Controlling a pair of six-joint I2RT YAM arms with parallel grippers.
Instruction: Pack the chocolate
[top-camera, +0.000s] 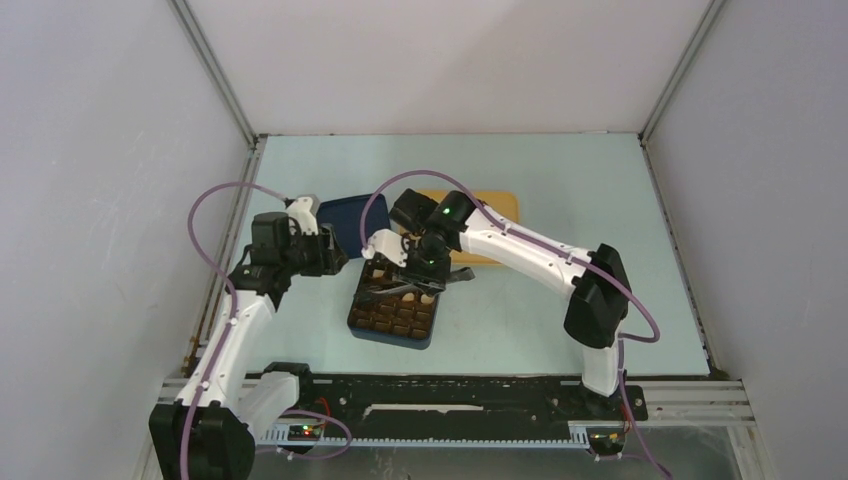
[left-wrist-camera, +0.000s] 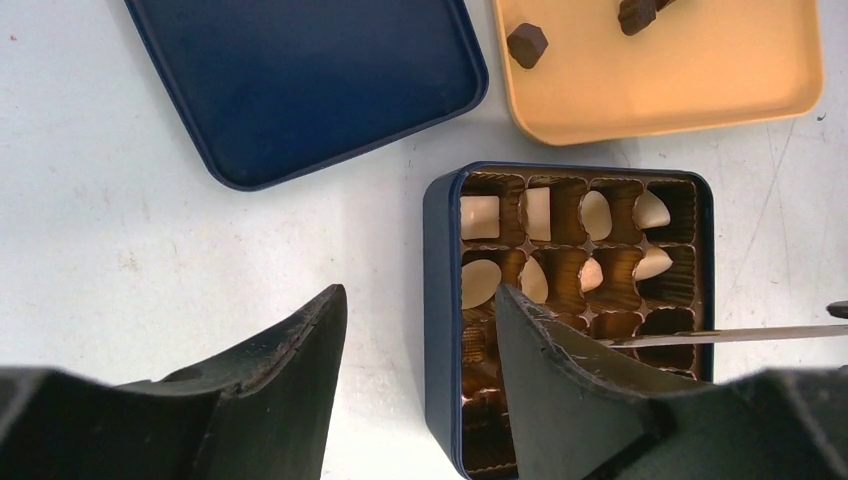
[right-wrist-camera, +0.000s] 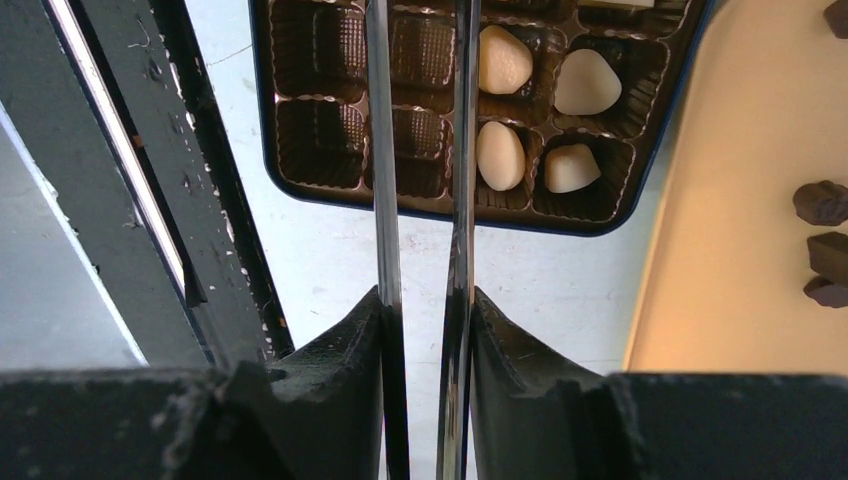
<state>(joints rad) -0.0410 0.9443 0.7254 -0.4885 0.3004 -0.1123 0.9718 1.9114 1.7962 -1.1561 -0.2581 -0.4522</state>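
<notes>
The dark blue square box (top-camera: 392, 318) with its brown gridded insert holds several cream-white chocolates (left-wrist-camera: 480, 217) in its cells; they also show in the right wrist view (right-wrist-camera: 503, 58). Dark brown chocolates (left-wrist-camera: 527, 44) lie on the orange tray (left-wrist-camera: 680, 90), and more show in the right wrist view (right-wrist-camera: 822, 202). My right gripper (right-wrist-camera: 425, 295) is shut on metal tongs (right-wrist-camera: 381, 150), whose two blades reach over the box, slightly apart with nothing between them. My left gripper (left-wrist-camera: 418, 292) is open, its fingers in the air to the left of the box.
The box's dark blue lid (left-wrist-camera: 300, 80) lies flat to the left of the tray, behind the box. The orange tray (top-camera: 495, 208) sits behind the box. White walls enclose the table on three sides. The left arm's dark body (right-wrist-camera: 150, 180) is close beside the tongs.
</notes>
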